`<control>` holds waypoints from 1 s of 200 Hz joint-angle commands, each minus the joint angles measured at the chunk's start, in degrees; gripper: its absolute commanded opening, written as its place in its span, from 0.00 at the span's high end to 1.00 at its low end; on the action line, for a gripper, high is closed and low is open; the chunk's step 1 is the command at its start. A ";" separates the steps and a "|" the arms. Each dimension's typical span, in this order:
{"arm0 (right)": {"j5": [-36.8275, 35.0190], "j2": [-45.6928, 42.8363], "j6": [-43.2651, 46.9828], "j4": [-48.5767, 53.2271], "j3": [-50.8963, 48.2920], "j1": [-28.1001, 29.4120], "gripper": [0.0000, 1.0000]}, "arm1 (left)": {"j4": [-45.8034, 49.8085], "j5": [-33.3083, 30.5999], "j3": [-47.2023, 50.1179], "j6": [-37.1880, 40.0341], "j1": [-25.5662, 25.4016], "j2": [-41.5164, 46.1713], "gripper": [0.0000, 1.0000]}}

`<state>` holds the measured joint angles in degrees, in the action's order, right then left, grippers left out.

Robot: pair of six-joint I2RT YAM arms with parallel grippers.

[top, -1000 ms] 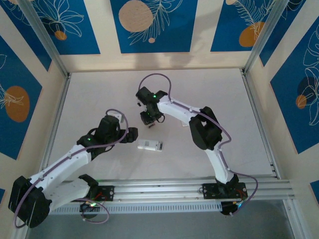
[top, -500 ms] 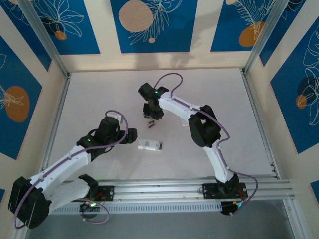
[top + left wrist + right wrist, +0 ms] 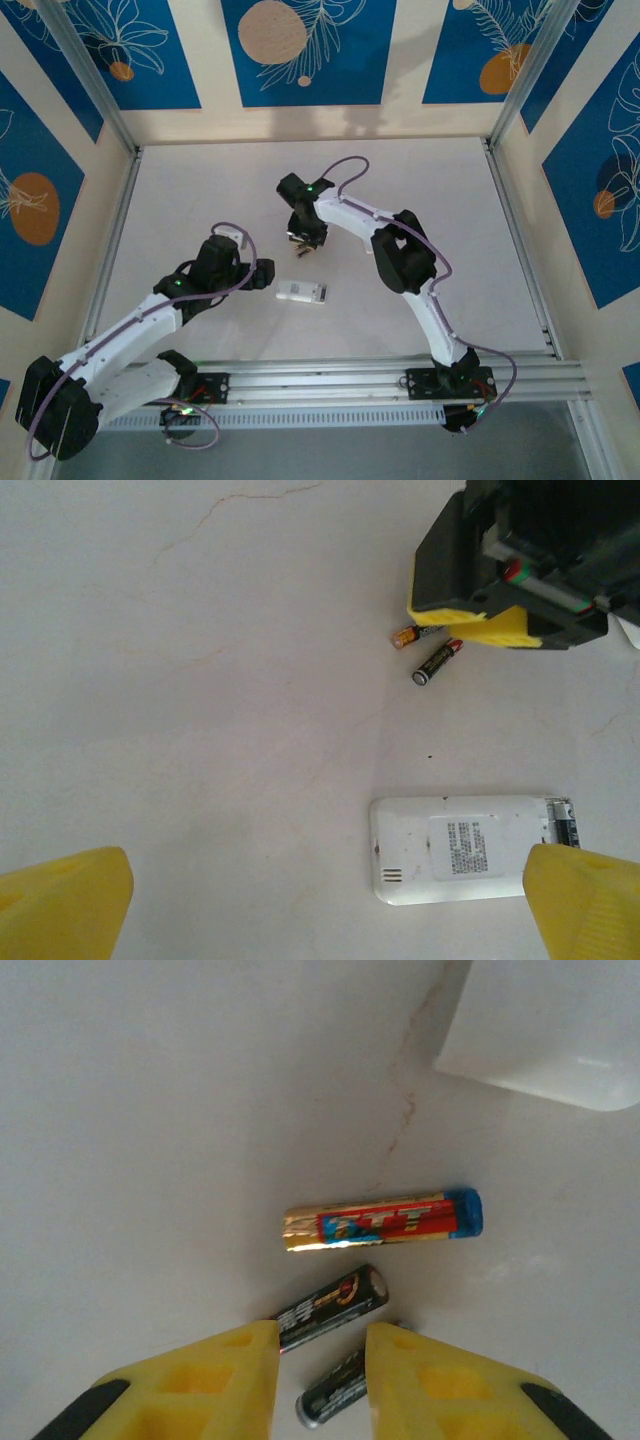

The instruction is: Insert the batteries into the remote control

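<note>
**A:** What do you have on the left side?

**B:** I see my left gripper (image 3: 320, 908) well above the table (image 3: 200, 680). Its two yellow fingers are spread very wide and there is nothing between them.

**A:** And where is the remote?

**B:** The remote (image 3: 455, 848) lies flat on the table with its back side up, just in front of the left gripper and nearer to its right finger. At the right end of the remote the battery place is uncovered. I see something dark and metallic inside, but I cannot tell what it is.

**A:** Where are the batteries?

**B:** They lie on the table behind the remote, close together in a small group. The gold and red battery (image 3: 385, 1220), which has a blue end, lies apart from the others. The dark battery (image 3: 335, 1305) is just beside it, and one end goes under a yellow finger. The second dark battery (image 3: 330, 1392) lies at an angle in the gap between the fingers.

**A:** So the right gripper has it?

**B:** My right gripper (image 3: 322, 1348) is down over this group and its fingers are close together, with only a narrow gap. Whether they really press the battery, I cannot tell. A white corner (image 3: 540, 1030) is near the batteries.
</note>
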<state>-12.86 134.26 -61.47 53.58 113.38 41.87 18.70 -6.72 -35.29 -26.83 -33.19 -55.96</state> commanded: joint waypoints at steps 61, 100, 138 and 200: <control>-1.28 4.31 -0.94 3.92 4.15 0.49 0.71 | -0.83 -1.50 0.81 1.22 -0.38 0.95 0.00; -2.53 6.18 1.23 4.75 6.85 0.82 0.68 | -0.78 -1.46 0.82 1.28 -0.38 1.03 0.00; -3.08 8.20 2.10 5.52 9.08 1.04 0.67 | -0.76 -1.63 0.83 1.41 -0.37 1.30 0.00; -3.99 6.67 4.04 7.61 12.30 1.85 0.84 | -0.59 -1.68 0.80 1.53 -0.27 1.77 0.00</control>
<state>-15.66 140.86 -58.70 58.13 123.48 42.57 18.48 -7.62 -34.96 -26.39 -33.19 -55.16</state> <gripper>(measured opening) 0.185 0.999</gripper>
